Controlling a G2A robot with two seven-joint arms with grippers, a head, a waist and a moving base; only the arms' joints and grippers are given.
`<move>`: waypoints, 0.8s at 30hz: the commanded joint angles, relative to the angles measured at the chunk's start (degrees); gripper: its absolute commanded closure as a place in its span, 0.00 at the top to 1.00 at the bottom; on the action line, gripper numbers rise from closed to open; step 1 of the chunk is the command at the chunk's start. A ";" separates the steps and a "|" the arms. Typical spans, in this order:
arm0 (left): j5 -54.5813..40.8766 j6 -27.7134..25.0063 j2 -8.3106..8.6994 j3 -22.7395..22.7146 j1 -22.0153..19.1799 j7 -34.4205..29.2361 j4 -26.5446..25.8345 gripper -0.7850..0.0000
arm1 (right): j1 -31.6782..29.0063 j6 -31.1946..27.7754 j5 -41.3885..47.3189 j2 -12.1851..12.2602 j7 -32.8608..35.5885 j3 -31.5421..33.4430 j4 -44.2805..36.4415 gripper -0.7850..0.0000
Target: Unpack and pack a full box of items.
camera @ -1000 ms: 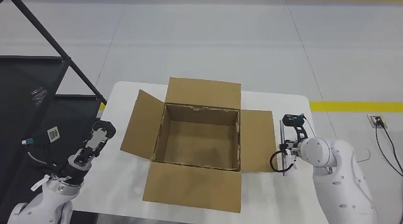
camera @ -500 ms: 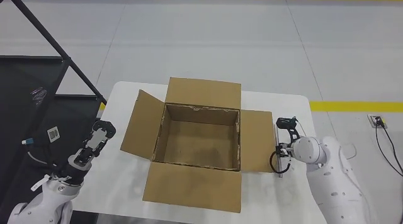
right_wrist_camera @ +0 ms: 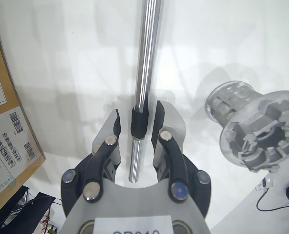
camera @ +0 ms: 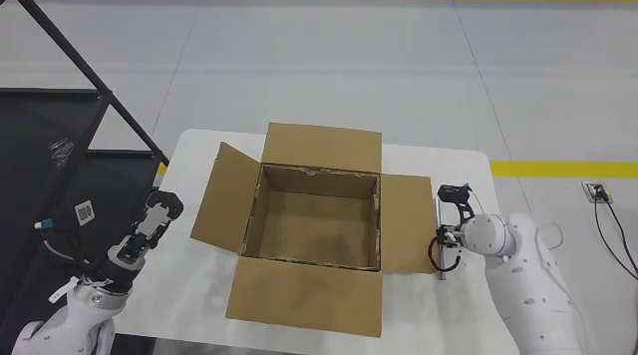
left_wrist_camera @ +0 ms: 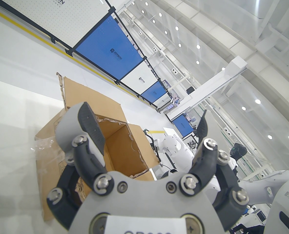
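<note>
Open cardboard box [camera: 314,225] at the centre of the white desk [camera: 439,171], all four flaps folded outward. Inside it, the brown floor and four walls are visible.

Right flap: white labels [right_wrist_camera: 10,135] with barcodes and small print, too fine to read. The outer wall facing the left arm carries faint printed marks [left_wrist_camera: 59,127], and clear tape hangs from that flap.

Right pincer [right_wrist_camera: 138,113]: open, its jaws on either side of a black sleeve on a polished steel rod [right_wrist_camera: 147,49] and not touching it. The rod lies on the desk just beside the right flap. A grey cast-metal part [right_wrist_camera: 252,132] sits on the desk near the rod, apart from it.

Left pincer [left_wrist_camera: 144,122]: open, holding nothing, at the desk's left edge and apart from the box.

Each pincer base bears a white printed tag, cut off by the frame edge.
</note>
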 commanded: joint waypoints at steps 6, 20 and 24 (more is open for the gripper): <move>0.00 0.00 0.00 0.00 0.00 0.00 0.00 1.00 | -4.99 6.34 -0.75 0.95 -0.71 4.06 -14.90 0.94; 0.00 0.00 0.00 0.00 0.00 0.00 0.00 1.00 | -13.87 9.09 13.39 1.38 -4.12 10.10 -36.82 1.00; 0.00 0.00 0.00 0.00 0.00 0.00 0.00 1.00 | -12.12 5.45 19.56 1.49 -0.85 8.48 -33.99 1.00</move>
